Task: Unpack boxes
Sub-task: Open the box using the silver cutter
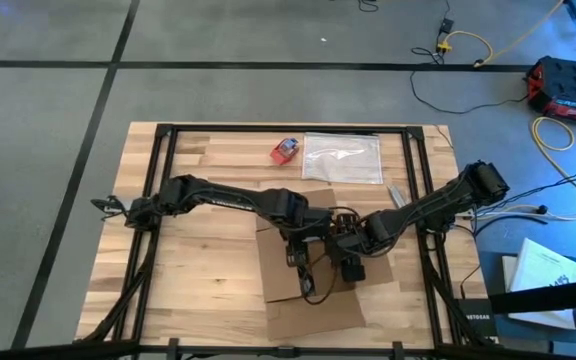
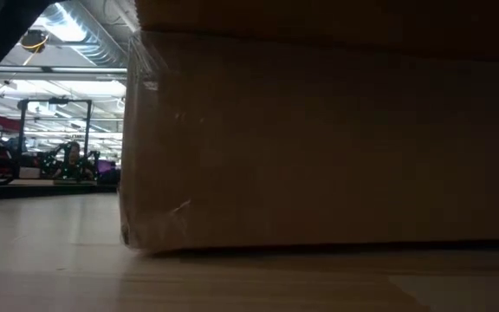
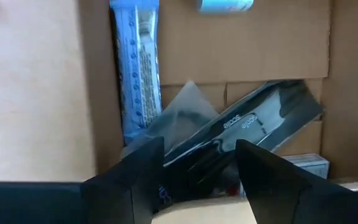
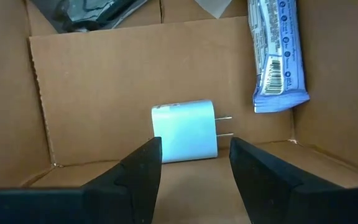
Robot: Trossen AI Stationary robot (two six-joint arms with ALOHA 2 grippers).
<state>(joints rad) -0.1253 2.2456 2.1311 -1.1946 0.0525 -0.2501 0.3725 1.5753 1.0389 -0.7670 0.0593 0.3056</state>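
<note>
Cardboard box [image 1: 308, 275]; beyond it, red-and-blue object [image 1: 285, 150] beside plastic bag [image 1: 342, 157].

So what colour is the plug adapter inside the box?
The plug adapter is white, best seen in the right wrist view.

Low view: the box [image 2: 319, 139] fills the frame, its top and right side cut off, part of one arm visible at upper left. High view: the arms cover the box interior. Left wrist view: the black packet [image 3: 247, 134] runs behind the left tool [image 3: 197, 171]; small print unreadable.
</note>
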